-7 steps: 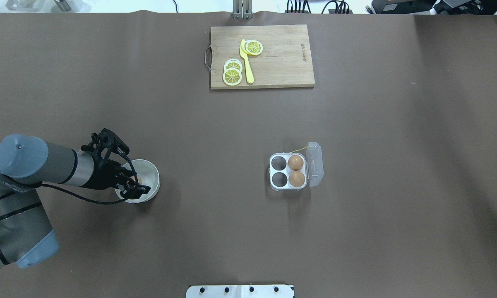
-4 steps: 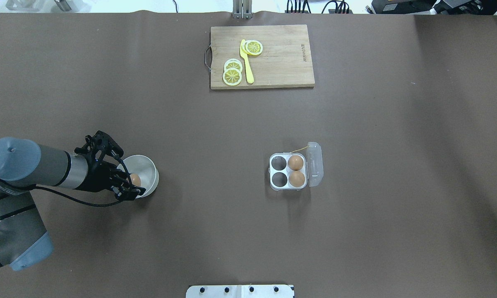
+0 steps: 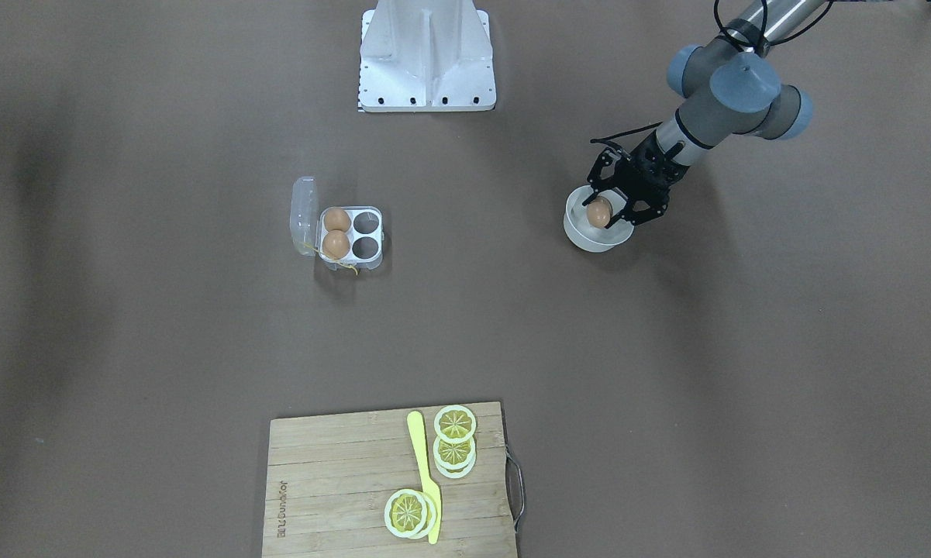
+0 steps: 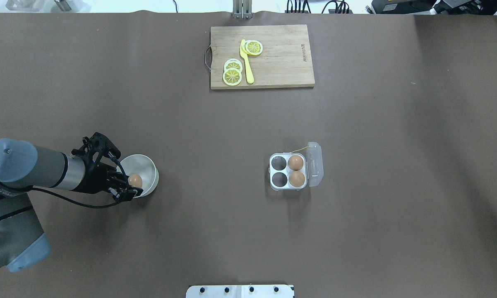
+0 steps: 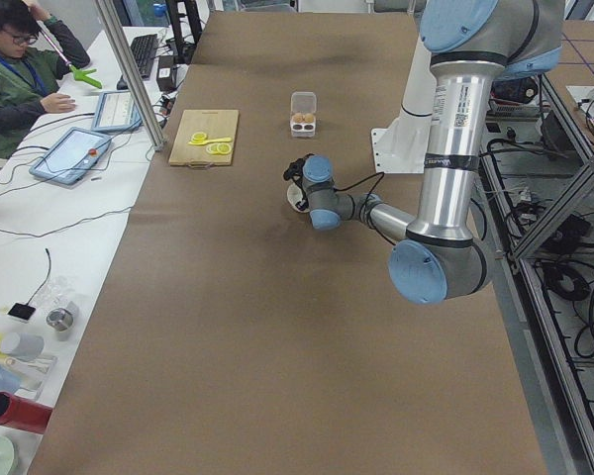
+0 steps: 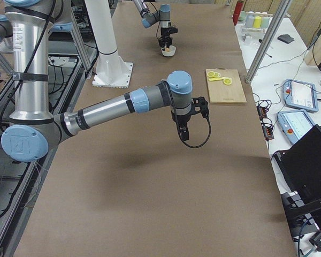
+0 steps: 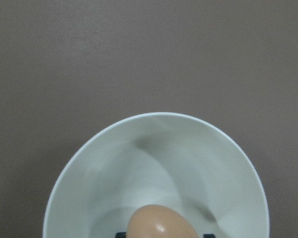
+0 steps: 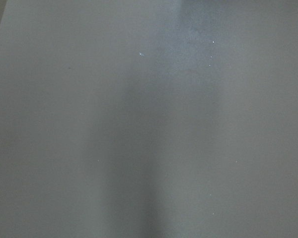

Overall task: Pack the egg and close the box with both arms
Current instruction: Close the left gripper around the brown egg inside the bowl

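Note:
My left gripper is shut on a tan-brown egg and holds it inside the near-left part of a round white bowl. The left wrist view shows the egg in the bowl. The clear box lies at table centre with its lid open to the right. Two brown eggs fill its right cells and the left cells are empty. My right gripper hangs over bare table, seen only in the exterior right view, and I cannot tell whether it is open or shut.
A wooden cutting board with lemon slices and a yellow knife lies at the far edge. The white robot base is at the near edge. Brown table cover lies between bowl and box.
My left gripper has drawn back slightly to the left with the egg in its fingers. The box has not moved.

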{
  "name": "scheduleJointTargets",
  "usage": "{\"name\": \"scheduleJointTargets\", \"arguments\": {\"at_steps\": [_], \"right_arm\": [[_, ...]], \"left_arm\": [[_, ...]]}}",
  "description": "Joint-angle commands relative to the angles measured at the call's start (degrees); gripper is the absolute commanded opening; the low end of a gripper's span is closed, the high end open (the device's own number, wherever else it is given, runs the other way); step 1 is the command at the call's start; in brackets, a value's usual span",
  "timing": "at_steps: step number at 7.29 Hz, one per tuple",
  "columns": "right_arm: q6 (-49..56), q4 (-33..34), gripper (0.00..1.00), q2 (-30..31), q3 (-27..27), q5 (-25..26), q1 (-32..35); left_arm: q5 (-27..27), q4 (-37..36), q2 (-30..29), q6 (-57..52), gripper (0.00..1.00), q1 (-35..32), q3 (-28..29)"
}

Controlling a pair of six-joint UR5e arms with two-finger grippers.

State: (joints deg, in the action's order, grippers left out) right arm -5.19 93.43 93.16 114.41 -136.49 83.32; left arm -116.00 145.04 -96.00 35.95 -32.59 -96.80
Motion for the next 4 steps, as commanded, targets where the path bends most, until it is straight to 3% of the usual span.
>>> {"name": "scheduleJointTargets", "arguments": {"at_steps": [1,3,4], "right_arm": [[0.0,0.0,1.00,0.0,-0.1,0.0,0.0],[-0.1,0.0,1.00,-0.1,-0.1,0.0,0.0],[-0.1,0.0,1.00,-0.1,-0.1,0.0,0.0]], "left_arm": [[-0.2,0.2,-0.1,0.3,0.26,-0.1,-1.8],[0.2,0.4,-1.2,0.3,0.03,-2.6,-4.5],[0.4,2.9,-2.3,0.2,0.00,-3.1,-4.4]]}}
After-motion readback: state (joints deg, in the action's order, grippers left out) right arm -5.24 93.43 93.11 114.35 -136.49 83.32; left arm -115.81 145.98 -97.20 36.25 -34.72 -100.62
